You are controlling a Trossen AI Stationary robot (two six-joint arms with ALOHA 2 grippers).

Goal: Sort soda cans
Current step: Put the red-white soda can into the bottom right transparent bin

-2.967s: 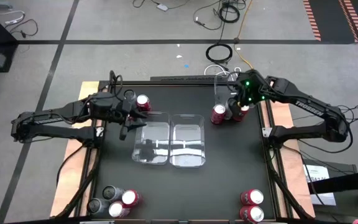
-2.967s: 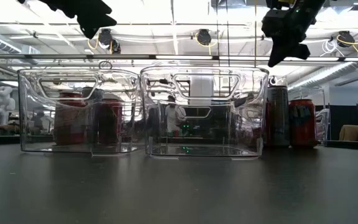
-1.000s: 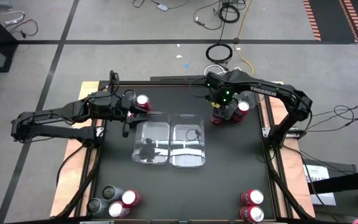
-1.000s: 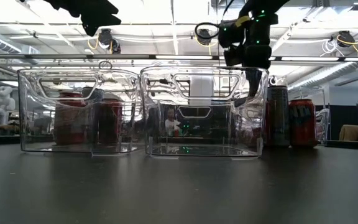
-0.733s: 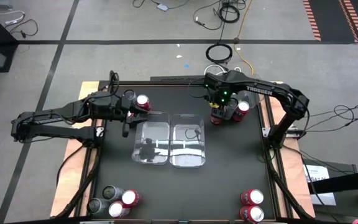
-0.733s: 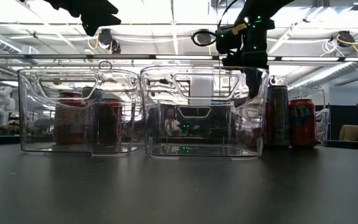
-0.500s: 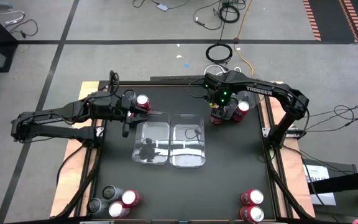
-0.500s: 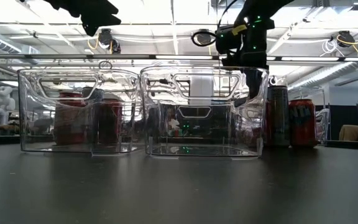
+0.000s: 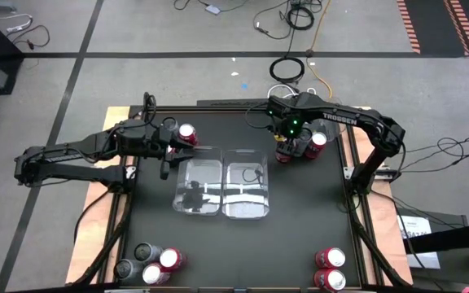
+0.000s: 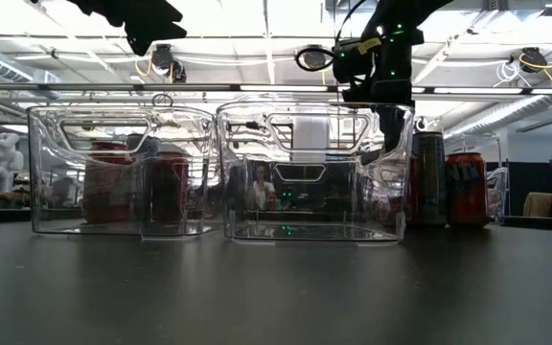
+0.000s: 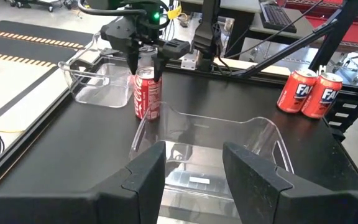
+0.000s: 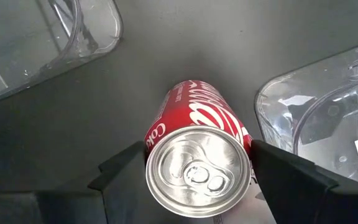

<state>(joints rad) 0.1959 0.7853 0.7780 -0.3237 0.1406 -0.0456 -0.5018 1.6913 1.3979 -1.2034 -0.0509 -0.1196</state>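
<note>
straddling a red can [image 12: 197,158], right hand [image 12: 197,186] open.

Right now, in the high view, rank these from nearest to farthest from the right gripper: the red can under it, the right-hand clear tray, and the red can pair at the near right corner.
From the right gripper:
1. Red can under it, back right of the table, between the open fingers.
2. Right-hand clear tray, table centre, toward the left arm.
3. Red can pair, front right corner.
</note>
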